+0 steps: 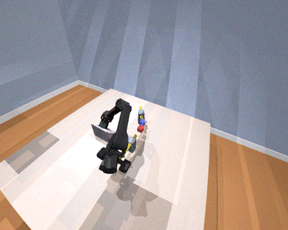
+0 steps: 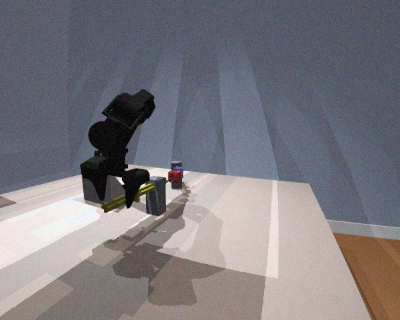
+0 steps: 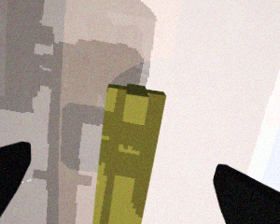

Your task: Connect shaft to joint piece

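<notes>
The yellow second shaft (image 1: 127, 149) (image 2: 142, 190) (image 3: 131, 159) runs through a grey block (image 1: 132, 143) (image 2: 156, 195). Its free end lies between my fingers. My gripper (image 1: 116, 160) (image 2: 114, 203) (image 3: 124, 163) is open wide and straddles this end, with a clear gap on both sides in the wrist view. Beyond the block sits the red joint piece (image 1: 140, 128) (image 2: 175, 176). It is hinged to a blue part (image 1: 142, 121) (image 2: 180, 169) on the fixed shaft, held in the far grey block (image 1: 140, 114) (image 2: 176, 165). I cannot tell which way the joint's opening faces.
The arm's grey base plate (image 1: 99, 132) (image 2: 89, 193) stands just left of the shaft. The white table (image 1: 184, 173) (image 2: 289, 241) ends at an edge on the right, with wooden floor beyond.
</notes>
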